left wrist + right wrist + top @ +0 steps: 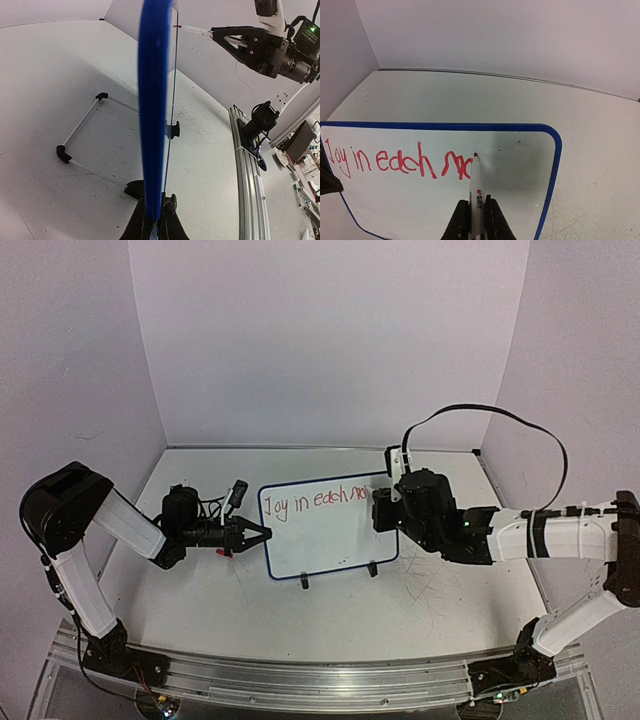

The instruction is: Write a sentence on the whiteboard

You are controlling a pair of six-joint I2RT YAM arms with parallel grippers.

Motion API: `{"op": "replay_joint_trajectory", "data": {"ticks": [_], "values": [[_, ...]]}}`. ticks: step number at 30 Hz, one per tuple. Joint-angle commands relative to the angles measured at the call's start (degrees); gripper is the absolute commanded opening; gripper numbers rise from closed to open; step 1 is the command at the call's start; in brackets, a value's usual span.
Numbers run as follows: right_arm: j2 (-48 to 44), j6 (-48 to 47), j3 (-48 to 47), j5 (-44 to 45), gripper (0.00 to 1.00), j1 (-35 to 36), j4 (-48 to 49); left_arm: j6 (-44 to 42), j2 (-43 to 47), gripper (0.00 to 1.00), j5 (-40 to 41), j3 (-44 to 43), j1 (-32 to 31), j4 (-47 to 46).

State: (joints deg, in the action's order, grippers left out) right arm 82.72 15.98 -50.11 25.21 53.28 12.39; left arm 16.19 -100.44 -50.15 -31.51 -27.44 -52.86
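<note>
The whiteboard (330,535) is clamped by the left tool (266,534), the marker (476,182) by the right tool (476,209); the sentence (395,161) is judged mid-"moment"; steady rightward strokes seem needed next.

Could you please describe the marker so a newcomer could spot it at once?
On the white table stands a small blue-rimmed whiteboard. Over its right half, the right hand grips a slim white marker. It is the only pen, red-tipped, its point at the last red letters.

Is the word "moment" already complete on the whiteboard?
No, the red sentence stops after "Joy in each mo", where the marker tip is.
</note>
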Motion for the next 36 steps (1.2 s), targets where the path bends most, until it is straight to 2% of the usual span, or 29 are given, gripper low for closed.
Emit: {"op": "replay_joint_trajectory", "data": {"ticks": [1, 36], "values": [[-0.7, 1.1, -1.1, 2.8, 0.0, -0.3, 0.1, -2.5, 0.3, 0.0, 3.8, -0.8, -0.2, 3.8], [-1.3, 6.9, 1.6, 0.2, 0.0, 0.3, -4.6, -2.6, 0.2, 0.0, 3.9, -1.0, -0.6, 4.1]]}}
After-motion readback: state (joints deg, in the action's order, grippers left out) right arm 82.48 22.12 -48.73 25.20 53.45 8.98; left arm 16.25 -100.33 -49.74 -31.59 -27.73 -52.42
